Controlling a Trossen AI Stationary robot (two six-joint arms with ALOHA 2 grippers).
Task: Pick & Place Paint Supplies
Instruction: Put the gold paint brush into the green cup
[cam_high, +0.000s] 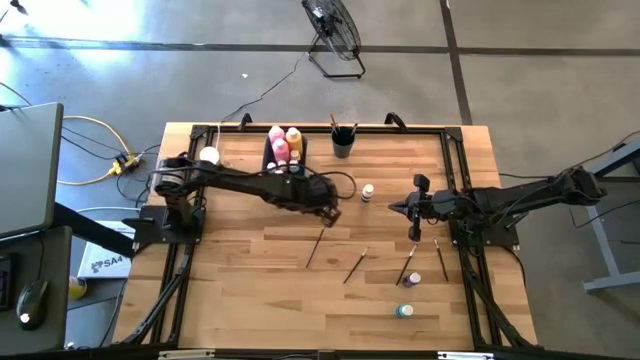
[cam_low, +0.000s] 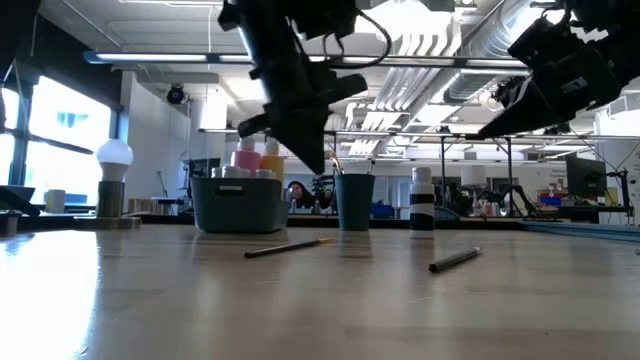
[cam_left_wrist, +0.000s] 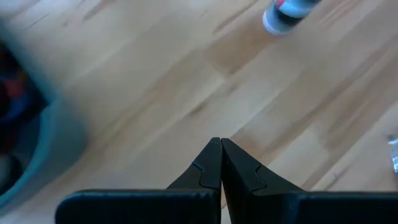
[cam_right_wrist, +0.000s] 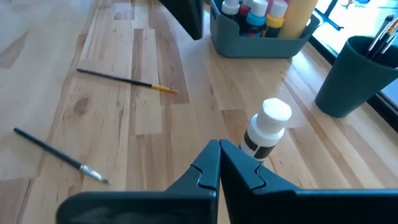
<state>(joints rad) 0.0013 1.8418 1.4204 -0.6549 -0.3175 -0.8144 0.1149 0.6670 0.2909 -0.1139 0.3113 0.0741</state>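
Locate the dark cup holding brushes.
In the high view the dark cup stands near the table's far edge, right of the teal bin of paint bottles.

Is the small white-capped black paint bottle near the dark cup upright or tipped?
Upright: the small white-capped black paint bottle stands cap-up on the wooden table, also standing in the low view.

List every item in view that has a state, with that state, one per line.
Left end effector: shut, empty, above the table.
Right end effector: shut, empty.
Small white-capped bottle: upright, capped, on the table.
Teal bin: holding bottles.
Dark cup: upright, brushes standing in it.
Paintbrush with the orange tip: lying flat.
Two small bottles near the front edge: lying on their sides.
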